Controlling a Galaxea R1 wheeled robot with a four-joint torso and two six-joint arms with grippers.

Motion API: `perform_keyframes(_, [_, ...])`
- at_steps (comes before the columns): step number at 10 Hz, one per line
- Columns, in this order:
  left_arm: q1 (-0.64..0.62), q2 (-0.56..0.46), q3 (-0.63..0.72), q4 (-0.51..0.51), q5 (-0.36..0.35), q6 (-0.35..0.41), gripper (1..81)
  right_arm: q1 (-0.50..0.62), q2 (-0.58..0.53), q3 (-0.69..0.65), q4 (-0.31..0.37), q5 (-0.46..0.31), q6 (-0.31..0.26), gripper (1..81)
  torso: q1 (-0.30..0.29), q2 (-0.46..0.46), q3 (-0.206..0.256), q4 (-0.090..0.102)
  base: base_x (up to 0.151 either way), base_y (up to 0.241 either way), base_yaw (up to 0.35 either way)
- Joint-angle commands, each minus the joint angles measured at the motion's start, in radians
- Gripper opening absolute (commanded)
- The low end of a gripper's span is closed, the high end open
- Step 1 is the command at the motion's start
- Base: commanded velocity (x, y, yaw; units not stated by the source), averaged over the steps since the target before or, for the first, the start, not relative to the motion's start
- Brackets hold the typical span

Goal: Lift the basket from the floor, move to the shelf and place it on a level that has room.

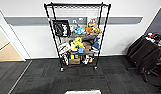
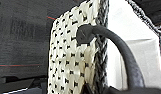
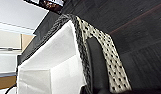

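The basket (image 1: pixel 83 92) sits nearest the robot, a strip of its cream-white lining showing directly in front of the shelf (image 1: pixel 77 35) and well apart from it, with dark grey carpet floor (image 1: pixel 41 77) between them. The left wrist view shows the basket's woven wall (image 2: pixel 68 55), dark braided rim and one dark loop handle (image 2: pixel 113 42) at close range above the carpet; whether the left pincer is released or clenched cannot be told. The right wrist view shows the opposite woven wall (image 3: pixel 106 60), the white lining (image 3: pixel 53 65) and a dark handle against it; the right pincer's state also cannot be told. Beyond the basket, the shelf stands on casters against the white wall. Its top level (image 1: pixel 77 5) is a flat wire grid, above lower tiers crowded with toys (image 1: pixel 87 30) and boxes. Right of the shelf stands a dark draped chair (image 1: pixel 143 53)
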Motion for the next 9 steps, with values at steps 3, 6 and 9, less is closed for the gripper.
perform_keyframes(3, [-0.074, -0.023, 0.039, -0.025, 0.050, 0.019, 1.0, 0.090, -0.045, 0.021, 0.011, -0.049, 0.008, 1.0, -0.108, 0.164, 0.047, 0.000, 0.000, 0.000, 0.000])
perform_keyframes(6, [-0.066, -0.003, 0.013, -0.025, 0.050, 0.021, 1.0, 0.072, -0.050, 0.015, 0.014, -0.040, 0.011, 1.0, -0.164, 0.250, 0.129, 0.000, 0.000, 0.000, 0.000])
perform_keyframes(9, [-0.060, 0.006, 0.012, -0.023, 0.050, 0.021, 1.0, 0.072, -0.051, 0.021, 0.014, -0.037, 0.011, 1.0, -0.214, 0.328, 0.197, 0.000, 0.000, 0.000, 0.000])
